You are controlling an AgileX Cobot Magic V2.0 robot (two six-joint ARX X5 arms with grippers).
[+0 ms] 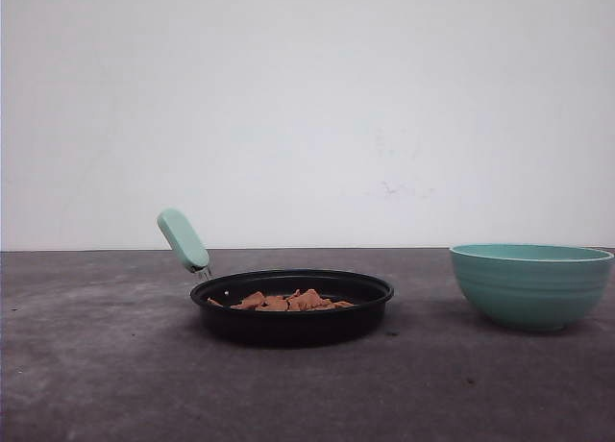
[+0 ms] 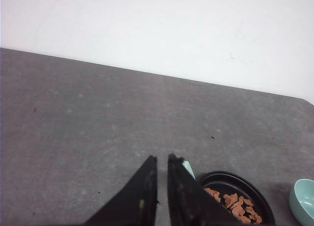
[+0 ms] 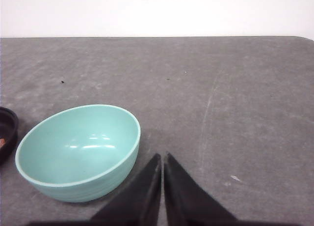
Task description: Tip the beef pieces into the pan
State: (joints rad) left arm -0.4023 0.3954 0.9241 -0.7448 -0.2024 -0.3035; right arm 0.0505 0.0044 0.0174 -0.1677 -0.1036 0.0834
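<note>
Table: grey table (image 1: 96, 365), white wall behind.
Pan: pan (image 1: 291, 307) upright, holding beef pieces (image 1: 288, 301); pour looks finished.
Bowl: bowl (image 3: 78, 150) empty, well apart.
Grippers: left gripper (image 2: 162, 159) and right gripper (image 3: 162, 156), jaws nearly closed, holding nothing.

The shallow round black pan (image 1: 291, 307) has a smooth, semi-gloss wall that looks like coated metal or plastic, with a smooth matt mint-green rounded handle (image 1: 183, 239) on a thin bright metal neck (image 1: 203, 272); the small reddish-brown beef pieces (image 1: 285, 301) inside it have a dull, rough, irregular surface. To the right of the pan, the teal ribbed bowl (image 3: 78, 152) has a glossy, glazed-looking finish with soft highlights on its smooth inner face and fine ridges around its outer wall. The dark grey tabletop (image 1: 96, 365) under the pan is matt, mottled and lightly scuffed, and the black finger pads (image 2: 147, 186) (image 3: 181, 191) of both grippers look matt and slightly dusty.
</note>
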